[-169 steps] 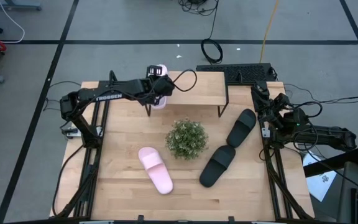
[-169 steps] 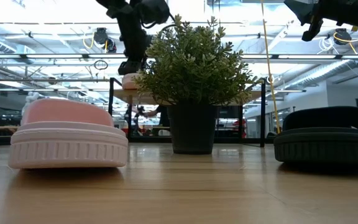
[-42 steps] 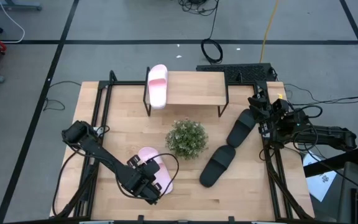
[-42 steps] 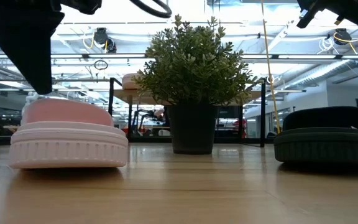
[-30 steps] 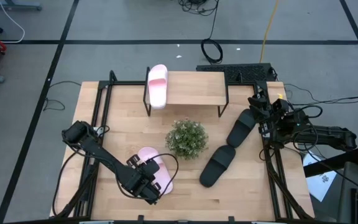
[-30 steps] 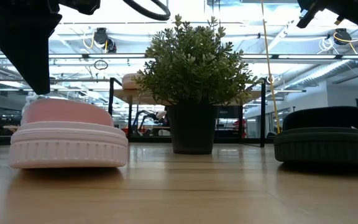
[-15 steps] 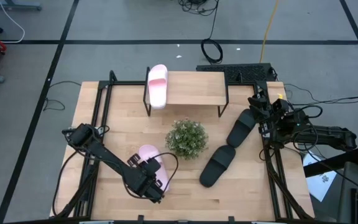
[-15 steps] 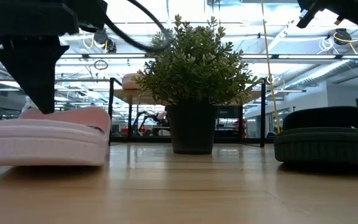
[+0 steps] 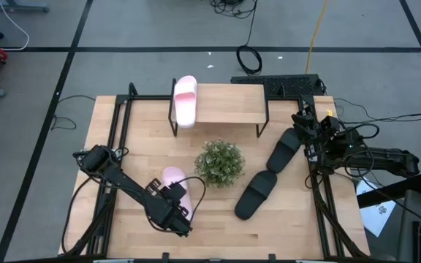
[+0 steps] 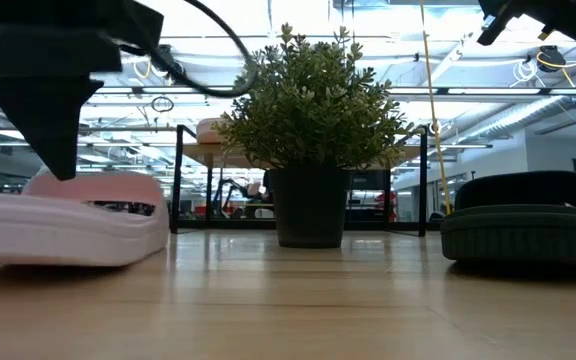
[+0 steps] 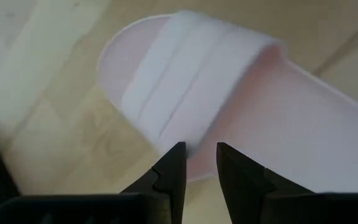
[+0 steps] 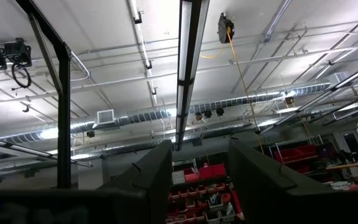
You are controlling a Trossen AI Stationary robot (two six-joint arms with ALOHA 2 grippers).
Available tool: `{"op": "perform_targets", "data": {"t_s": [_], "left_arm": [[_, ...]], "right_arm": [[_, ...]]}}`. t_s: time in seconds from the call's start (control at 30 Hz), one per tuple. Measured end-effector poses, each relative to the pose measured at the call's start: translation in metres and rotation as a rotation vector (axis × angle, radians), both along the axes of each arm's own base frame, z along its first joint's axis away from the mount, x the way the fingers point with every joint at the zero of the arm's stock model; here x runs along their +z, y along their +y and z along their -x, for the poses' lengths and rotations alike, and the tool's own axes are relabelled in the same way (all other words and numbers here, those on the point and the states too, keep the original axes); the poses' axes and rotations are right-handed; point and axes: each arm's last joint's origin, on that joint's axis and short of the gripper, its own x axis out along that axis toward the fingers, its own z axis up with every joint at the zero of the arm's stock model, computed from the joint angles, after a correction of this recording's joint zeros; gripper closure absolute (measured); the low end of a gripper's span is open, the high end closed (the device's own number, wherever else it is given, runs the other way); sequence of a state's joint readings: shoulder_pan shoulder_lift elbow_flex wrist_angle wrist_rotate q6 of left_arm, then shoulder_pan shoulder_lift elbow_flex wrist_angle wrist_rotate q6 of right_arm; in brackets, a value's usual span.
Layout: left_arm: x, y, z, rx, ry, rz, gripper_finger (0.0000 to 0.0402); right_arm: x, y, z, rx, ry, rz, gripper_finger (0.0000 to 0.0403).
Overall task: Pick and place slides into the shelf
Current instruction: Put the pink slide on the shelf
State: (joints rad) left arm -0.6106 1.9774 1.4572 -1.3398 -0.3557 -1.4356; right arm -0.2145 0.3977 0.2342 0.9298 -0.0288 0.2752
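left wrist view: left gripper (image 11: 197,163) fingers are apart above the pink slide.

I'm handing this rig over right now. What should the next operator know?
Left gripper: part open, above the second pink slide at the table's front left, slide lying flat.
Right gripper: open, parked at the right edge, pointing up.
Done: one pink slide sits on the shelf, left end.
Left: grip the second pink slide and carry it to the shelf, then both black slides, lying right of the potted plant.
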Motion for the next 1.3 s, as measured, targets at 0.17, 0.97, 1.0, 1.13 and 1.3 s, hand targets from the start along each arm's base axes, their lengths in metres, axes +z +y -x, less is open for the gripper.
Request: {"op": "perform_targets", "data": {"t_s": [0.17, 0.97, 1.0, 1.13, 1.3], "left_arm": [[0.002, 0.004, 0.005, 0.023, 0.035, -0.046, 0.0305], [-0.013, 0.010, 0.003, 0.004, -0.038, -0.096, 0.0393], [-0.011, 0.010, 0.003, 0.003, -0.029, -0.102, 0.0395], [0.001, 0.009, 0.002, 0.002, 0.009, -0.097, 0.0400], [0.033, 0.002, 0.003, -0.012, 0.059, -0.122, 0.0401]], "right_arm": [[0.000, 0.000, 0.000, 0.000, 0.000, 0.000, 0.0255], [0.000, 0.000, 0.000, 0.000, 0.000, 0.000, 0.0255], [0.000, 0.000, 0.000, 0.000, 0.000, 0.000, 0.0255], [0.000, 0.000, 0.000, 0.000, 0.000, 0.000, 0.0255], [0.000, 0.000, 0.000, -0.001, 0.000, 0.000, 0.0255]]}}
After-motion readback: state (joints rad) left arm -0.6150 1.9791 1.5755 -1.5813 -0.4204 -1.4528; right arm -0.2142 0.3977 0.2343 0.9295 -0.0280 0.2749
